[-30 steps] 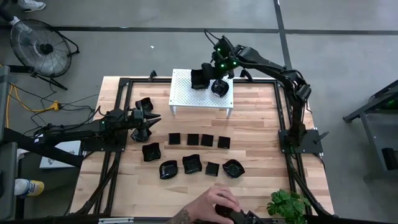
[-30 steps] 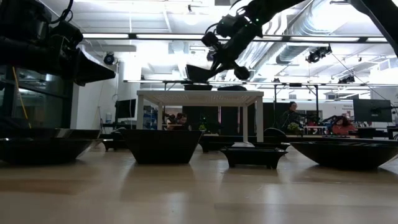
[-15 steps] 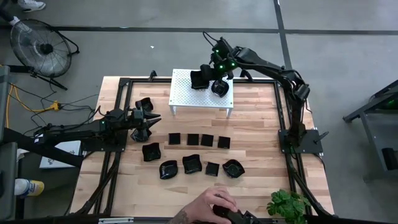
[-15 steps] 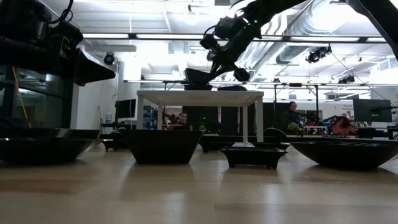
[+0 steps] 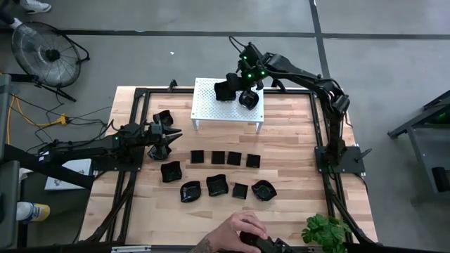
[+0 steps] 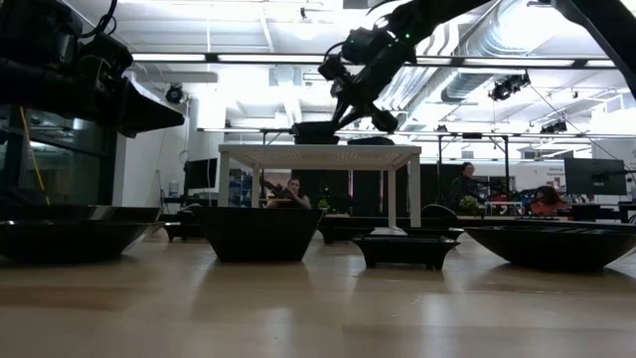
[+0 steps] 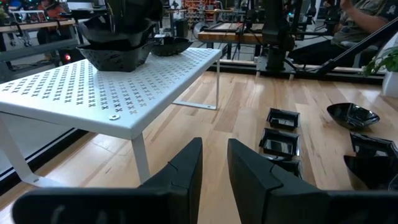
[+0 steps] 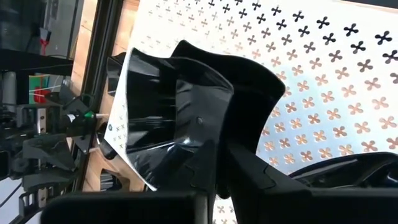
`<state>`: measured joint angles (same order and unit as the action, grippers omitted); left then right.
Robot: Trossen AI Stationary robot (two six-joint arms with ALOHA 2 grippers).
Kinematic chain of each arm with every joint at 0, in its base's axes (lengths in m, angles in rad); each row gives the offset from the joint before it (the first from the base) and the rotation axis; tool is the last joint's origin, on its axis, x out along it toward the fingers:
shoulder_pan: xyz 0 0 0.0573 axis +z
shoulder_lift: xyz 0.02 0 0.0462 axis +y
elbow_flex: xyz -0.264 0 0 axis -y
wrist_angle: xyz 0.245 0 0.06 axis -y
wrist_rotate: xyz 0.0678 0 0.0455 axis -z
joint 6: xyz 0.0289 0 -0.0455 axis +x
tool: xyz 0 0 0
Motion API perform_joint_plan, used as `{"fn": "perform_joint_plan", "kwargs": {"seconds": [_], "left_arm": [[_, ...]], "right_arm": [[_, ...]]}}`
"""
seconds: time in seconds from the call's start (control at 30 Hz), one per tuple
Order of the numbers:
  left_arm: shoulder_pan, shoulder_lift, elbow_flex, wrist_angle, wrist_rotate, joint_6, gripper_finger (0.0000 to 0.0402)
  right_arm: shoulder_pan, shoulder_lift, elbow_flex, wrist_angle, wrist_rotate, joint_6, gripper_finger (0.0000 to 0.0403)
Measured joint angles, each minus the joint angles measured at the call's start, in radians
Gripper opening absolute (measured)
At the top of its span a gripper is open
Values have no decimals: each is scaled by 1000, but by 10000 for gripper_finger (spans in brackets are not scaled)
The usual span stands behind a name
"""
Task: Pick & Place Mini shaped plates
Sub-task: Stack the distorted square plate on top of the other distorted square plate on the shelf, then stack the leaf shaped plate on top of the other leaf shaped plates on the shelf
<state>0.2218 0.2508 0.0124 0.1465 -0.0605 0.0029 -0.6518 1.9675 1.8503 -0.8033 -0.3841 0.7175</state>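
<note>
The right gripper (image 5: 230, 87) releases a black plate (image 8: 168, 112) on the white stand (image 5: 211, 105), jaws just opening around its rim; the left gripper (image 7: 214, 165) waits, jaws narrow.

A robotics lab or workshop — exposed ceiling ducts (image 6: 517, 40) and strip lights overhead; workbenches (image 6: 517, 207) with seated people (image 6: 549, 199) behind; concrete floor (image 5: 176, 56), a floor fan (image 5: 42, 53).

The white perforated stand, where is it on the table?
In the high view the white perforated stand sits at the table's far edge, middle, with the right gripper releasing a black dish on it.
</note>
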Motion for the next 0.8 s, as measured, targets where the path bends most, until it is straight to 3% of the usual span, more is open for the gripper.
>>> {"fn": "perform_joint_plan", "kwargs": {"seconds": [0.5,0.8], "left_arm": [[0,0,0,0,0,0,73],[0,0,0,-1,0,0,73]], "right_arm": [[0,-4,0,-1,5,-30,47],[35,-92,0,-48,-24,-198,55]]}}
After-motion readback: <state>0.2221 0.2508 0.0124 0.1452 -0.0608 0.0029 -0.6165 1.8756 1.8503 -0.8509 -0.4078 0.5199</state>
